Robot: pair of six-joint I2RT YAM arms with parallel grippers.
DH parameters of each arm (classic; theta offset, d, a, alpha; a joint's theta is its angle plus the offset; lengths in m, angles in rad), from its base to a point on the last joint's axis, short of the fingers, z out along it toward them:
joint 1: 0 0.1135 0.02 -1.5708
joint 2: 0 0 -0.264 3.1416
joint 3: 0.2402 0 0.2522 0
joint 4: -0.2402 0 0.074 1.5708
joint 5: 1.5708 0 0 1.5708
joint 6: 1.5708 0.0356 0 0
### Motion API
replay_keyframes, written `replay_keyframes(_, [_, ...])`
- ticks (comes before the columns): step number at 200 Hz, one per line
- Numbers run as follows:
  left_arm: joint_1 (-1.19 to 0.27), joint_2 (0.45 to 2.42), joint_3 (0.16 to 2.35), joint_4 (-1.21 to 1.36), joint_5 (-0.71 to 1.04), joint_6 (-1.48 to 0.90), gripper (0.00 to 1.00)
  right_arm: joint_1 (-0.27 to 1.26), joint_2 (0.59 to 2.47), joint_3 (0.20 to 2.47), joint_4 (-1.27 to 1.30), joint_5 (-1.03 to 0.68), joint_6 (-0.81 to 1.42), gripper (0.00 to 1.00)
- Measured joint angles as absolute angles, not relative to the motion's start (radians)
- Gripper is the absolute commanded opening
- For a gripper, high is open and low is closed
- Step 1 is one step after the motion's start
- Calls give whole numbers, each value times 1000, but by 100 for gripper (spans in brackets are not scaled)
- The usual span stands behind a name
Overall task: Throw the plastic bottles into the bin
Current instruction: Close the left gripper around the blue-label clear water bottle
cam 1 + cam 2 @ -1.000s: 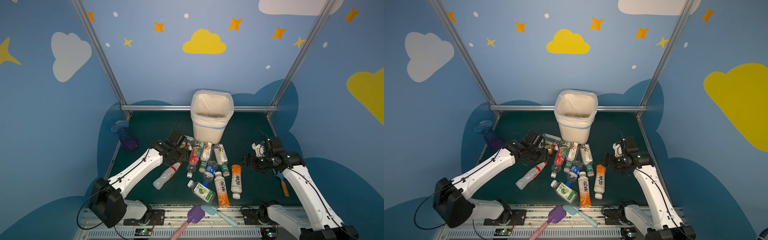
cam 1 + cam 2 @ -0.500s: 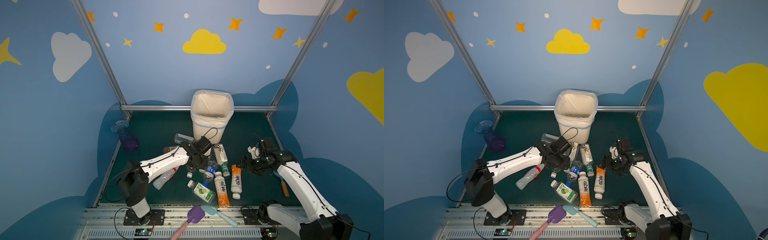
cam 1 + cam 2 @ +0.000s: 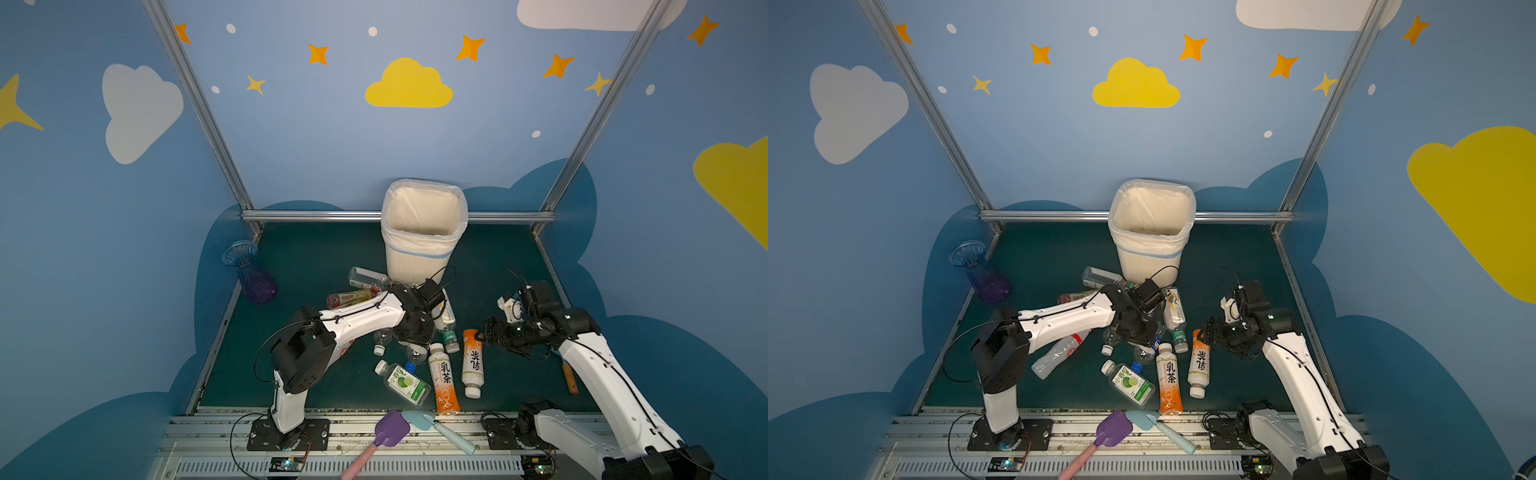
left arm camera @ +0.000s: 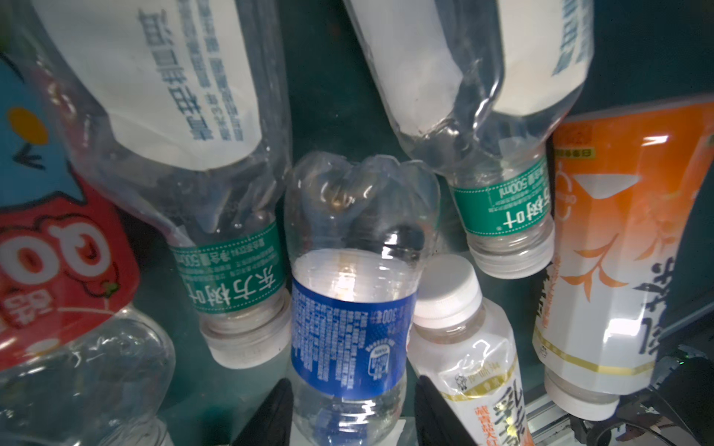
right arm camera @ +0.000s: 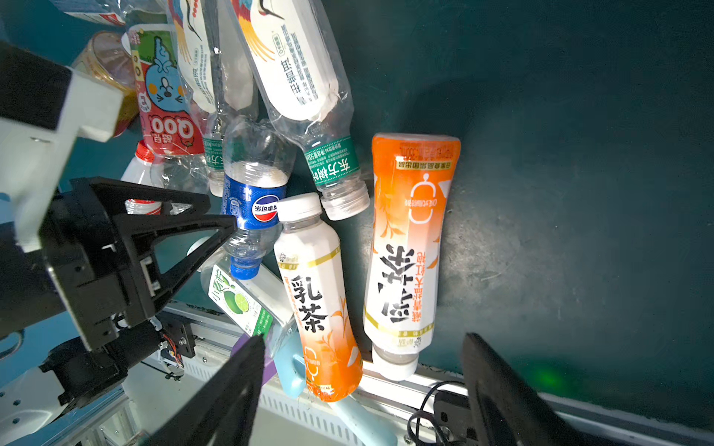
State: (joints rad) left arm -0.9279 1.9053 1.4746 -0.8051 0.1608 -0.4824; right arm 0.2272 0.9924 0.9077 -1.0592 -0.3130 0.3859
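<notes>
Both top views: bin [image 3: 422, 249] upright at back of bench [image 3: 316, 257]; plastic bottles [image 3: 1169, 378] lie heaped just in front of it
Left wrist: left fingers [image 4: 270, 413] narrow, not yet closed on blue-label bottle [image 4: 349, 309]
Right wrist: right fingers [image 5: 235, 386] wide apart, holding nothing, near orange-label bottle [image 5: 409, 239]

Bin [image 3: 417, 257] at the back, bottles [image 3: 444, 378] strewn before it, left arm [image 3: 357, 322] down among them, vase [image 3: 253, 274] at left edge

glossy clr plastic bottles [image 4: 347, 309], matt tabletop [image 3: 316, 257]
</notes>
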Motion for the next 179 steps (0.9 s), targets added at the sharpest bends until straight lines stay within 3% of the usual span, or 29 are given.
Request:
replay_keyframes(37, [-930, 1936, 1500, -817, 167, -471, 64, 227, 981, 905, -1069, -312, 385, 81])
replay_keyframes(140, [-931, 2022, 1547, -854, 164, -443, 69, 227, 963, 898, -1079, -312, 389, 81])
replay_keyframes(157, [-931, 2042, 1561, -859, 164, -438, 68, 227, 960, 898, -1079, -312, 390, 82])
replay_keyframes(179, [-931, 2058, 1573, -861, 164, -432, 57, 227, 957, 898, -1080, -312, 393, 82])
